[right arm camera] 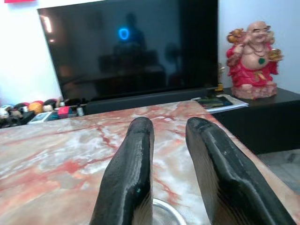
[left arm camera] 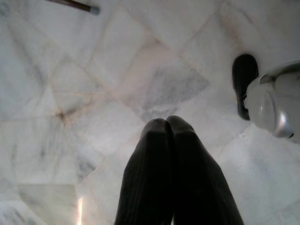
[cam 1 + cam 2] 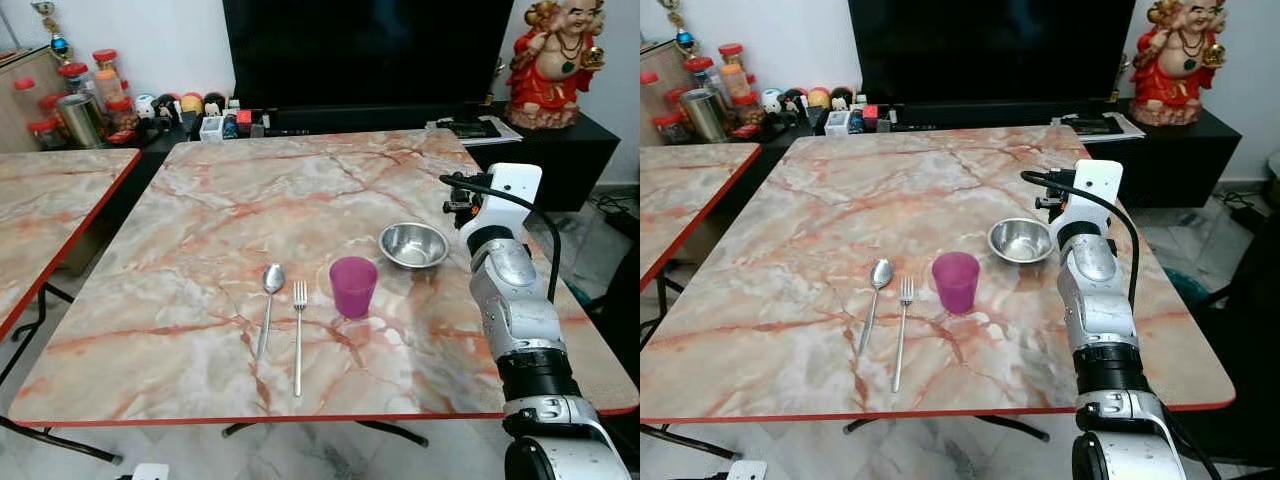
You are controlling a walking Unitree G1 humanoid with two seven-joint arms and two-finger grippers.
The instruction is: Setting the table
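My left fingers [image 2: 171, 154] are moving over the marble floor, pressed together and empty. On the counter [image 3: 230, 190], just left of centre in the head view, the spoon [image 3: 269, 300] and fork [image 3: 298, 330] lie side by side, close but apart. Right of them stands the purple cup [image 3: 353, 285], upright, and up and to the right of it the steel bowl [image 3: 413, 243] — near the cup, not touching. My right fingers [image 1: 166, 168] are apart with nothing between them, held over the bowl's rim at the right of the frame. The risk, as I judge it: if I come down crooked, a fingertip hits the rim and the light bowl skids — into the cup, tipping it onto the cutlery. My forearm also hangs over the counter's right edge, so a sideways sweep could drag something off.
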